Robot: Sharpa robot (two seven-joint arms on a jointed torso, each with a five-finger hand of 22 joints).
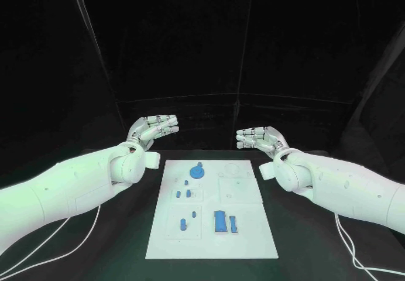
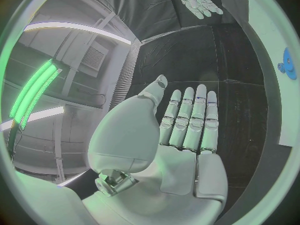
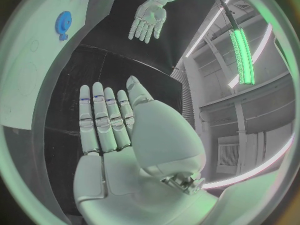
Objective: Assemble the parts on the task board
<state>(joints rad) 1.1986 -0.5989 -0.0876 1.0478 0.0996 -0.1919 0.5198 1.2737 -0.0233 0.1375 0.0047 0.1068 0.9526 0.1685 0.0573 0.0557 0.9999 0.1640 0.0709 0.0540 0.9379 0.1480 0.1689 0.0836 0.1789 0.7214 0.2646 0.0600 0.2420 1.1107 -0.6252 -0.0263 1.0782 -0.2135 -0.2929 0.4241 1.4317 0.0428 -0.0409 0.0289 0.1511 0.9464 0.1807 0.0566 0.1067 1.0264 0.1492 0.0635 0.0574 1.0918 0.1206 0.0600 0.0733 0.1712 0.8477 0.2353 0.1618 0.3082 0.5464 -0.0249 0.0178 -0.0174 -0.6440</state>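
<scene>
The flat white rectangular task board (image 1: pixel 213 234) lies in the middle of the black bench (image 1: pixel 295 234). On it, a round blue disc part (image 1: pixel 196 171) sits at twelve o'clock, small blue pegs (image 1: pixel 185 192) near the centre, and a larger blue block part (image 1: pixel 221 222) at five o'clock. Whether these are seated or merely lying loose is hard to tell from above, so assembly may be pending or complete. The left hand (image 1: pixel 154 129) and right hand (image 1: pixel 261 138) hover beyond the board's far edge, fingers spread, holding nothing.

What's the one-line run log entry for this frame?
left hand: open, raised beyond board | right hand: open, raised | white task board: untouched | round blue disc part: lying at far end
</scene>
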